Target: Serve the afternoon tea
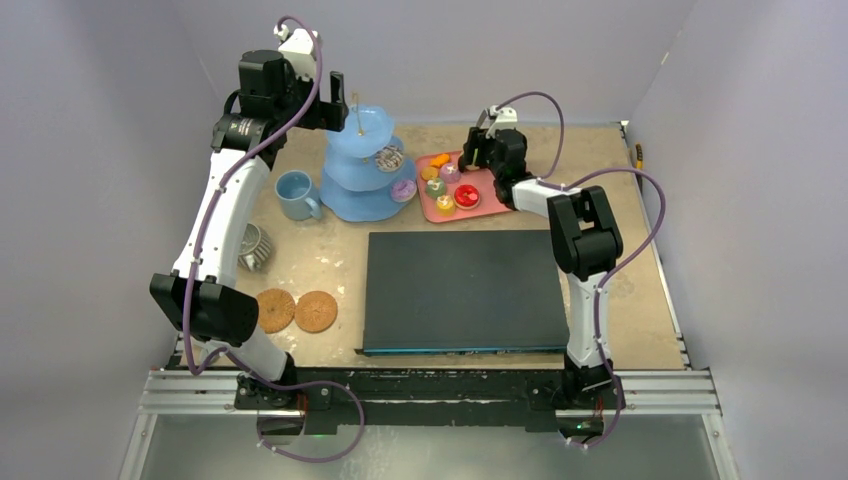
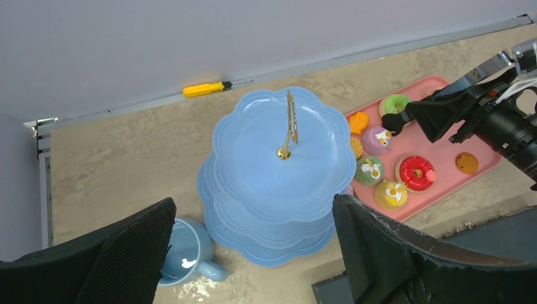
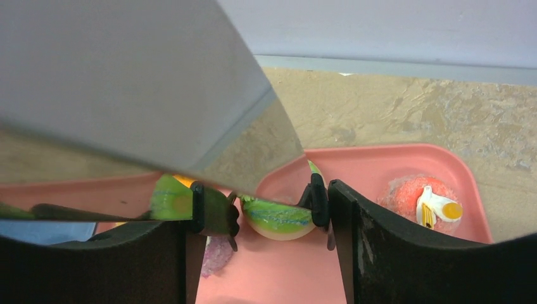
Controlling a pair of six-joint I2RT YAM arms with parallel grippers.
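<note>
The left fingers point(image 2: 126, 259) are released and wide apart, grasping nothing. They hang over the stand point(image 2: 253, 145), which sits upper left of centre in the top view. The right fingers point(image 3: 392, 253) are clenched on the tongs point(image 3: 158, 95). The tongs' black tips flank a green cake point(image 3: 278, 218) on the tray point(image 3: 380, 164), just right of the stand. More cakes lie on that tray, among them a red cake point(image 2: 416, 172). One cake point(image 1: 389, 157) rests on the stand's middle tier and another on its bottom tier. The mug point(image 1: 295, 193) stands on the counter point(image 1: 330, 260) just left of the stand.
</note>
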